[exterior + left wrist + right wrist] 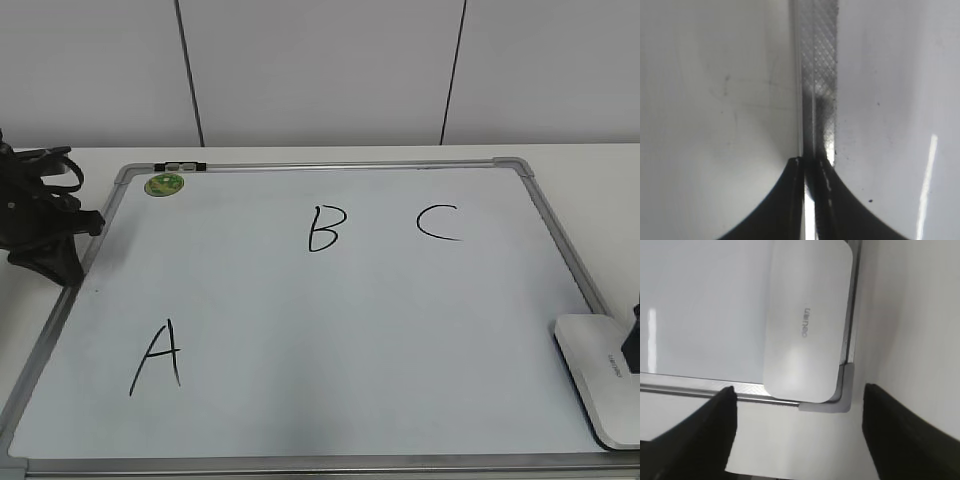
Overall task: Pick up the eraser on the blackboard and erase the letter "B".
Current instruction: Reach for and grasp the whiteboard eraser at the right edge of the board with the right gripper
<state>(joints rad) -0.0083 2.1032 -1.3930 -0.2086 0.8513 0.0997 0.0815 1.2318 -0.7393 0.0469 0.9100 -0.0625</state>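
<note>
Here the right gripper [797,427] has its jaws spread wide, one dark finger [700,440] at the lower left of the right wrist view and the other at the lower right, with nothing between them. Just beyond the gap lies the eraser [807,322], a smooth white rounded block with small grey lettering on top, flat on the blackboard [700,305] and tucked into its corner, its end lapping onto the silver frame. In the exterior view the eraser [598,375] sits at the board's near right corner, and only a dark sliver of the right arm shows at the picture's edge beside it.

The left gripper [814,165] has its jaws pressed together, the tips meeting directly over the textured metal frame strip; whether they touch the strip cannot be told. In the exterior view the left gripper [62,262] is at the board's left edge, low by the frame.

On the blackboard [350,400] the letter "B" [322,228] stands whole in black marker near the upper middle, well apart from the eraser. The letter C [439,222] is to its right, the letter A [158,357] at the lower left, and a round green sticker [164,184] near the upper left corner.
</note>
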